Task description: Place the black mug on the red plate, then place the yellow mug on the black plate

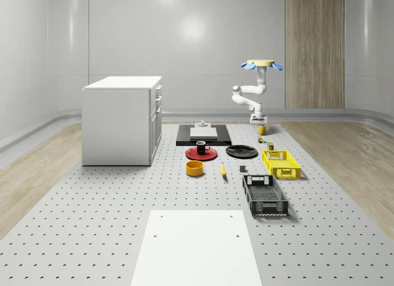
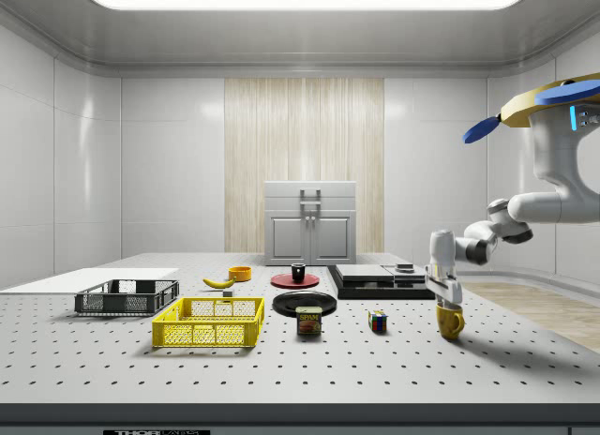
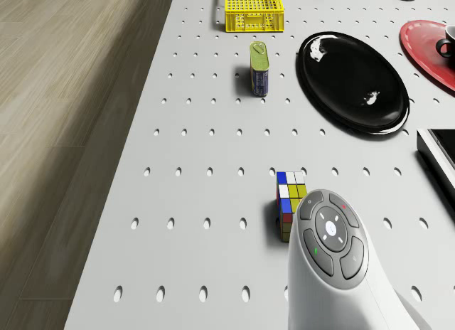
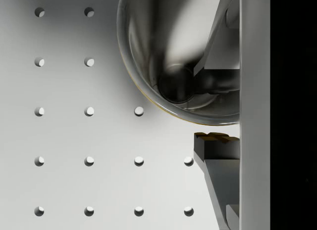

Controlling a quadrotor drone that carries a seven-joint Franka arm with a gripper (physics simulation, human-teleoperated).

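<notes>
The gripper is open around the yellow mug's wall: in the wrist view one finger is seen inside the mug's bowl and the other outside the rim, with the wall between them but not pinched. The mug stands upright at the far edge of the perforated table. The drone is seen hovering well above that spot, the arm folded down beneath it. Just beside the mug a colour cube is found, then a tin can. Beyond those, the black plate lies bare. Next to it, the black mug is seated on the red plate. A yellow crate is placed near the black plate.
</notes>
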